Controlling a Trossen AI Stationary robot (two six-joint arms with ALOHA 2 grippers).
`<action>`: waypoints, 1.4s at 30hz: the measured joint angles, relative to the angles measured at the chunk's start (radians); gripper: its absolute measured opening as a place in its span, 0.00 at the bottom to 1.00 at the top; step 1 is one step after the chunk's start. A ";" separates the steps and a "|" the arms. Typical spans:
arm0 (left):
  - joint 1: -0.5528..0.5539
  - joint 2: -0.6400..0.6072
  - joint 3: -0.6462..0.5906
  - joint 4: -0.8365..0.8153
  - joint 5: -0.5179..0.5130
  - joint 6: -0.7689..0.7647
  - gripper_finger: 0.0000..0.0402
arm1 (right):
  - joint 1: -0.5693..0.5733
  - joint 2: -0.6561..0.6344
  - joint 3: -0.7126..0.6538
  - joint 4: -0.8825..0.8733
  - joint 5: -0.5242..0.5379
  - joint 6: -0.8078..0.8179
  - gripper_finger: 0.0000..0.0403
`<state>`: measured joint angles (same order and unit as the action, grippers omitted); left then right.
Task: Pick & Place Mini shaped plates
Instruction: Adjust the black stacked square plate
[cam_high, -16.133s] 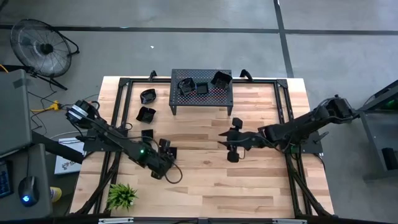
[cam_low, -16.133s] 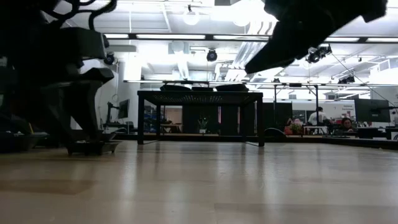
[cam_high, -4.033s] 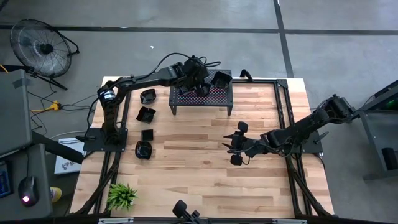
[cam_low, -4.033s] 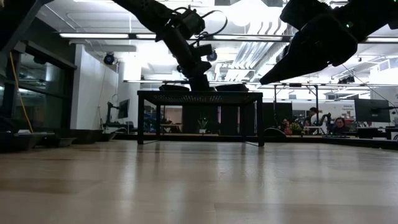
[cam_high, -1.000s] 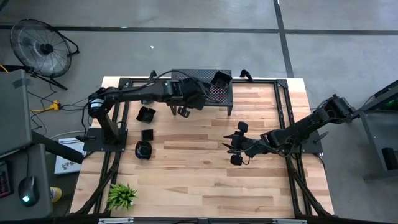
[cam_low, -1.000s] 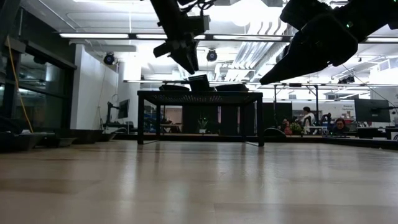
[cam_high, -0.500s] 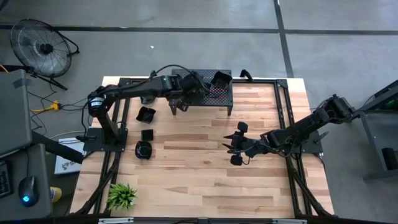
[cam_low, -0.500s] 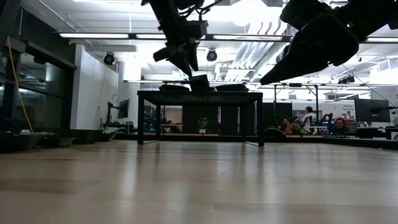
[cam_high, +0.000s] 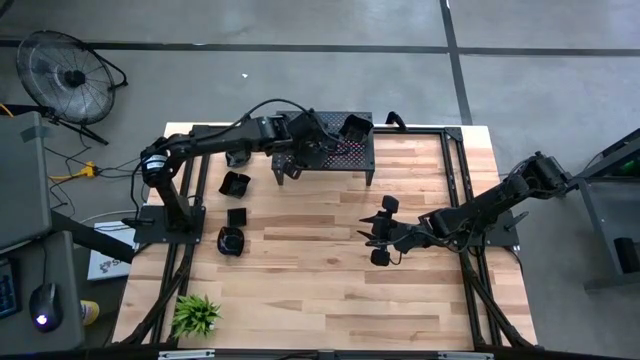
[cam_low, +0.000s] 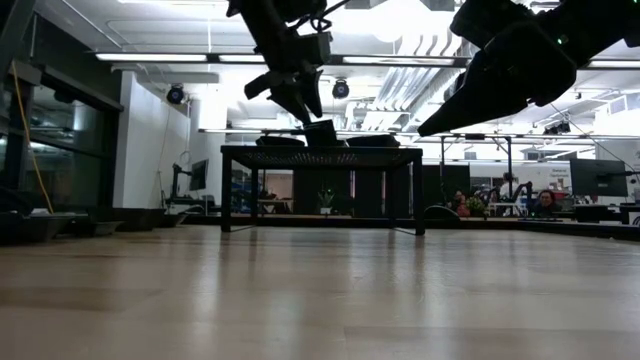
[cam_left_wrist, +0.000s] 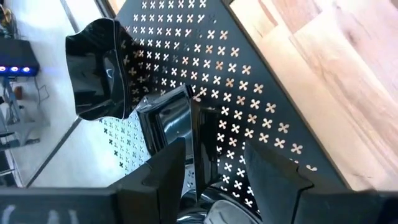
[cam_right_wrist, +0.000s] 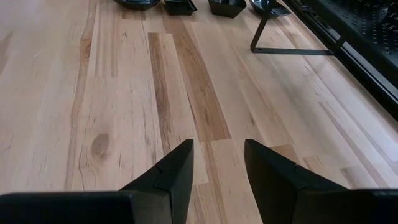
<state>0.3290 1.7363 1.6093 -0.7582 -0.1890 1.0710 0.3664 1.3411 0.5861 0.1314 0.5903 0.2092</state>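
Our left tool (cam_left_wrist: 211, 168) hangs wide, empty, over the stand (cam_high: 350, 152); we risk clipping the upright plate (cam_left_wrist: 171, 121) and toppling it.

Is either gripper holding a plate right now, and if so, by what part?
No. The left gripper is open over the perforated stand, fingers straddling a square plate's rim. The right gripper is open and empty.

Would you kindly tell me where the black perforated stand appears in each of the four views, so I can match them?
High view: the perforated stand sits at the table's far edge, near centre.
Low view: centre, mid-distance, seen side-on.
Left wrist view: its cross-punched top fills the middle.
Right wrist view: mainly a leg and foot bar, upper right.
Shared landmark: the light wood tabletop.
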 joint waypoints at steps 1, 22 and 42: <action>0.000 0.000 0.000 0.001 0.000 0.001 0.40 | 0.000 0.000 0.000 0.000 0.000 0.000 0.34; 0.065 0.015 -0.002 0.003 0.102 -0.010 0.40 | 0.000 0.000 0.000 0.000 0.006 -0.005 0.34; 0.064 0.013 0.000 -0.001 0.133 -0.021 0.31 | -0.012 0.000 0.000 0.000 0.003 -0.006 0.34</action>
<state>0.3927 1.7493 1.6089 -0.7593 -0.0563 1.0497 0.3539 1.3412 0.5861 0.1318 0.5933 0.2028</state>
